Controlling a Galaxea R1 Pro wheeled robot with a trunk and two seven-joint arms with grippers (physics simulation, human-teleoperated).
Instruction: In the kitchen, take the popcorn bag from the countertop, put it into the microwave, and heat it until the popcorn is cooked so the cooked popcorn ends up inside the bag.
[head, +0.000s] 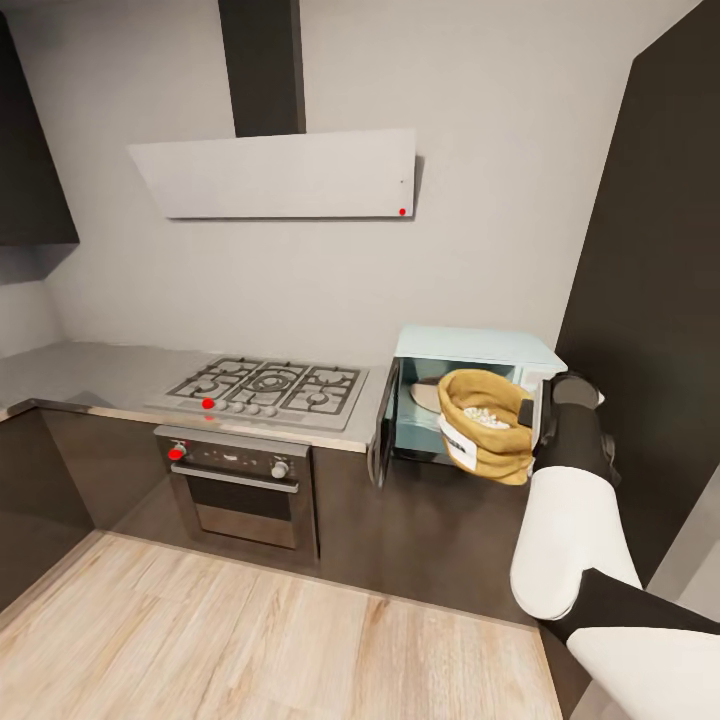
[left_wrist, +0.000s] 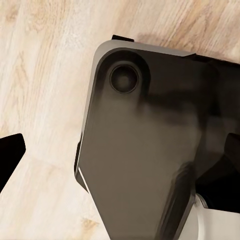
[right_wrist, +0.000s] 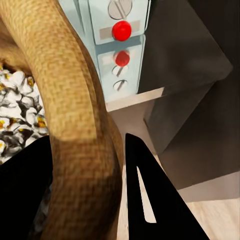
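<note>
1. Step in hand: the right gripper (right_wrist: 95, 200) is closed on the rolled rim of the bag (head: 485, 425), one finger inside, one outside. The bag hangs tilted in front of the open microwave (head: 470, 385), clear of the countertop (head: 90, 375).
2. White popped kernels show inside the bag, but heating appears not yet done; the bag looks to be on its way in.
3. Next move, as judged: move it into the open microwave, upright, without spilling.
4. Obstruction: the microwave door (head: 384, 425) stands open just left of the bag.
5. Surroundings: hob (head: 265, 390) and oven (head: 240, 485) further left.
6. Left gripper: state cannot be told.
</note>
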